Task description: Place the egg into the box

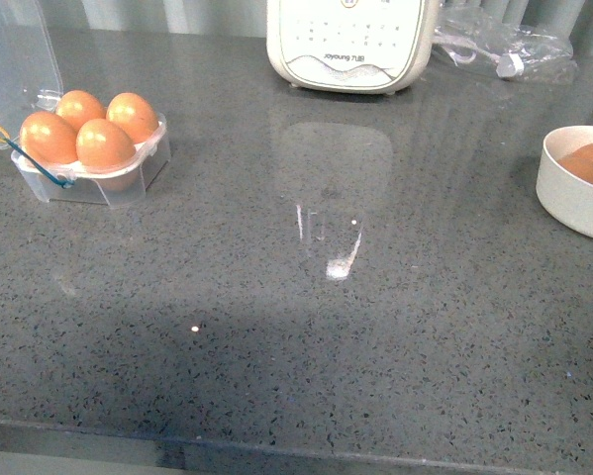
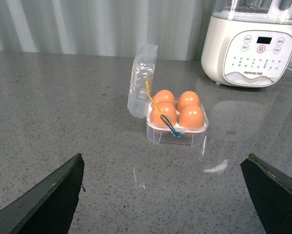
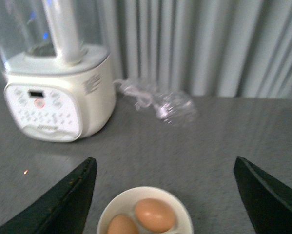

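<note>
The box (image 1: 128, 184) is a clear plastic carton at the counter's left, its hinged lid (image 1: 14, 59) standing open. Every slot holds a brown egg (image 1: 105, 143). In the left wrist view the box (image 2: 177, 137) lies ahead of my open left gripper (image 2: 165, 158), well apart from it, with nothing between the fingers. My right gripper (image 3: 164, 160) is open above a white bowl (image 3: 150, 190) that holds two brown eggs, one egg (image 3: 155, 214) nearer the middle. Neither gripper shows in the front view.
A white appliance with buttons (image 1: 350, 45) stands at the back centre. Crumpled clear plastic (image 1: 504, 45) lies to its right. The white bowl (image 1: 563, 193) sits at the counter's right edge. The counter's front edge (image 1: 296, 450) runs along the bottom.
</note>
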